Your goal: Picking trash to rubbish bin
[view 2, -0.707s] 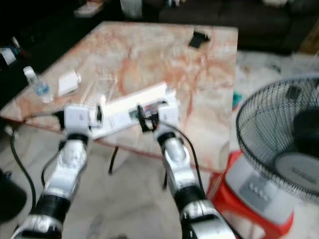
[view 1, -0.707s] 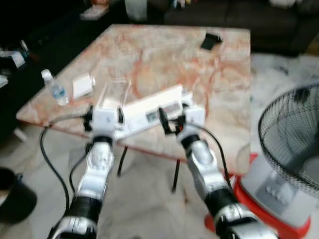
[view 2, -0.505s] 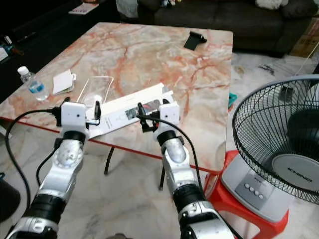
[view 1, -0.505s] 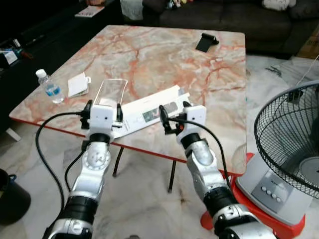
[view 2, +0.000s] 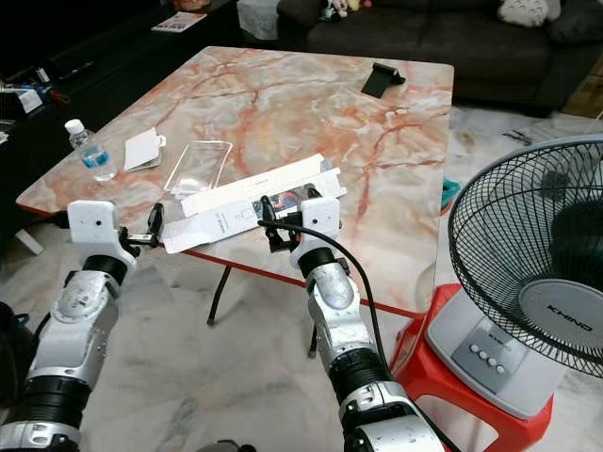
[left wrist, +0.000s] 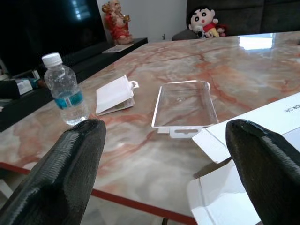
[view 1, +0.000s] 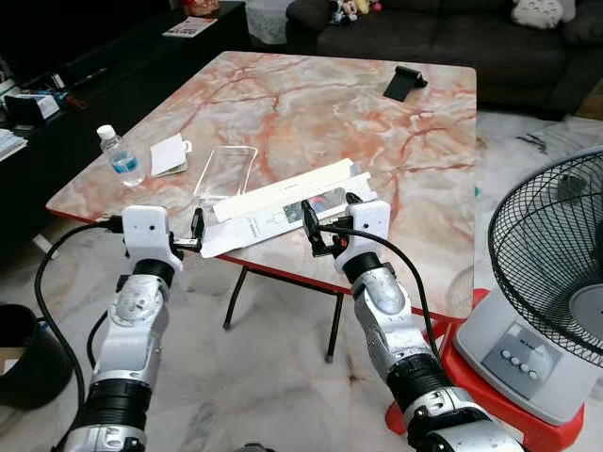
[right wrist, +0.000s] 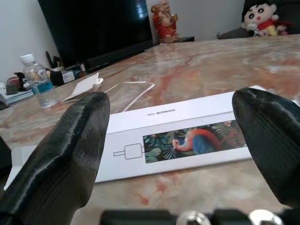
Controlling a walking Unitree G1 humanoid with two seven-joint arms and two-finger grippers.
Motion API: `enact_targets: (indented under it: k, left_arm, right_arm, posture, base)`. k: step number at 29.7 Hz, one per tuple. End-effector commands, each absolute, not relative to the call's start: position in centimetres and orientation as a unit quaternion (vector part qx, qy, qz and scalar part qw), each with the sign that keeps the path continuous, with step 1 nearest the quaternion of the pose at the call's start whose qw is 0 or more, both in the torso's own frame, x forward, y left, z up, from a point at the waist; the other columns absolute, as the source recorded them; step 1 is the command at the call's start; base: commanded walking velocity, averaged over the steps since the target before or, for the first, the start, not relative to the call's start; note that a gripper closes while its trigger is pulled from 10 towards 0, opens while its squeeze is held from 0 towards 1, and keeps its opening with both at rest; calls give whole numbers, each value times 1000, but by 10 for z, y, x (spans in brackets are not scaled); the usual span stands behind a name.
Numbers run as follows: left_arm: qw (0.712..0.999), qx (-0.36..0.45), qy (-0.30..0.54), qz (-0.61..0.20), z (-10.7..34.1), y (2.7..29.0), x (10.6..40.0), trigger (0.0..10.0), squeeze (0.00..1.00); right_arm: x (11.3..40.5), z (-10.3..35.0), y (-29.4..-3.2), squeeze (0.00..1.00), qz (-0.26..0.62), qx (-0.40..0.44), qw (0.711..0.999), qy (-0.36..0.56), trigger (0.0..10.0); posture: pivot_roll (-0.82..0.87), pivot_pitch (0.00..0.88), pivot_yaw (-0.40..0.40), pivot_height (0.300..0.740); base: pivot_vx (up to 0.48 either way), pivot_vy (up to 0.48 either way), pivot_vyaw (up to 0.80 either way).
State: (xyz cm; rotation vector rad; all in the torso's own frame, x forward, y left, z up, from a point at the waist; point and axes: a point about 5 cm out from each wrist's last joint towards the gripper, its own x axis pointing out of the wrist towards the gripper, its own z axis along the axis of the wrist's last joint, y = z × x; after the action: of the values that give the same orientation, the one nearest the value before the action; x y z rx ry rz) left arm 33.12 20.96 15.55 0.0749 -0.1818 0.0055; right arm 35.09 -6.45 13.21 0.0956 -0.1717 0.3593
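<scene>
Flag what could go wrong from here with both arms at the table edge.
1. The long white cardboard box overhangs the near edge of the marble table; a nudge from the left gripper could tip it to the floor.
2. Both jaws are open and apart; the right gripper could push the box into the clear plastic tray.
3. The standing fan sits close by the right arm's side.

I see sharp, evenly lit head views with no motion blur. Soft daylight brightens the marble counter (view 1: 311, 104), and a pale glare patch sits on its far end in the left wrist view. The black fingers (left wrist: 61, 173) loom blurred up close. The TV side at my left stays dark, and shadows under the counter are faint.
</scene>
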Motion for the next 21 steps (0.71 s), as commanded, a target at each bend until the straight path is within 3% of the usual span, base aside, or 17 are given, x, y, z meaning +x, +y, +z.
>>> enact_targets:
  k: [1, 8, 13, 21]
  left_arm:
    - [997, 20, -71, 3, 150, 216, 334, 10000, 0]
    - [999, 20, -28, 11, 141, 220, 345, 10000, 0]
    - [999, -30, -17, -34, 139, 213, 355, 10000, 0]
    - [997, -37, 6, -71, 131, 203, 359, 10000, 0]
  right_arm:
    - [349, 132, -59, 0, 190, 41, 977, -86, 10000]
    - [348, 130, -57, 0, 196, 19, 977, -85, 10000]
    - [347, 129, -58, 0, 200, 19, 976, -83, 10000]
    - [349, 131, -63, 0, 192, 17, 978, -86, 10000]
  posture:
    - [129, 102, 62, 728]
    - [129, 111, 47, 728]
    - [121, 120, 38, 728]
    - [120, 138, 37, 728]
  base:
    - [0, 0, 0]
    - [0, 0, 0]
    - [0, 0, 0]
    - [0, 0, 0]
